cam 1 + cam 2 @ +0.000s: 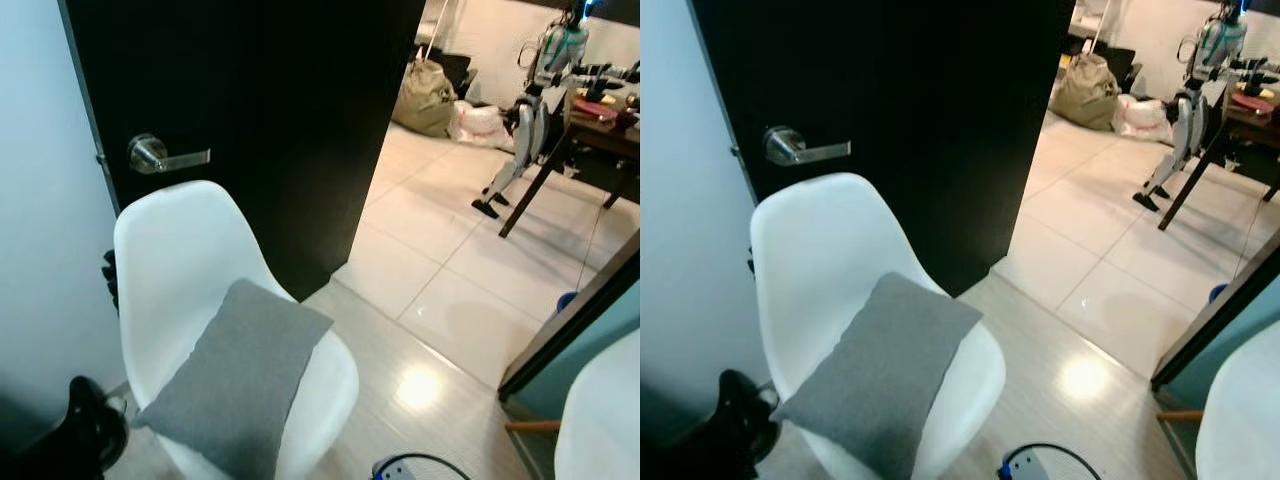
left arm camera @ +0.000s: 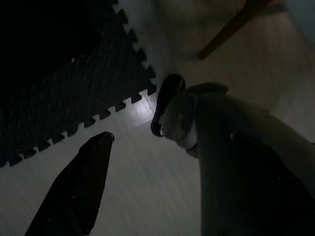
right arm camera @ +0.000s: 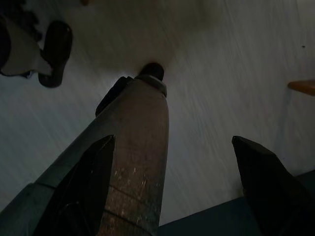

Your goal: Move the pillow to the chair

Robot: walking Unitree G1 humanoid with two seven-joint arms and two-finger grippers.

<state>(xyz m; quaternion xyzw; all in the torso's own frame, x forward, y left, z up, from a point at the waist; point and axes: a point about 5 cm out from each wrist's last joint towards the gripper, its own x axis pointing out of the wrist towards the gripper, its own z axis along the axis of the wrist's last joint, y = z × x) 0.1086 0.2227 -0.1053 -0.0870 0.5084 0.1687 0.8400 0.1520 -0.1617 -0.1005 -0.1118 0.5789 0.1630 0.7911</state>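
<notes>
A grey pillow lies on the seat of a white moulded chair, tilted, its upper corner toward 1 o'clock and its left corner hanging just past the seat's side edge. The chair stands at 9 o'clock in the head views, its back close to a black door that carries a silver lever handle. A pale wall lies beside the door at 9 o'clock. A dark object, blurred and not identifiable, sits low at 7 o'clock beside the chair. The floor is pale wood-look planking near the chair and changes to glossy cream tiles beyond the doorway. At 1 o'clock, well apart from the chair, another humanoid robot stands next to a dark tabletop; a tan sack and a white bag rest on the tiles behind it. A second white chair edge appears at 4 o'clock, and a grey device with a cable at 6 o'clock.

The left tool hangs idle in shade over the floor, near a dark interlocking foam mat and the robot's own leg; both fingers are visible, spread well apart. The right tool hangs idle over the floor with its fingers spread well apart, holding nothing.
</notes>
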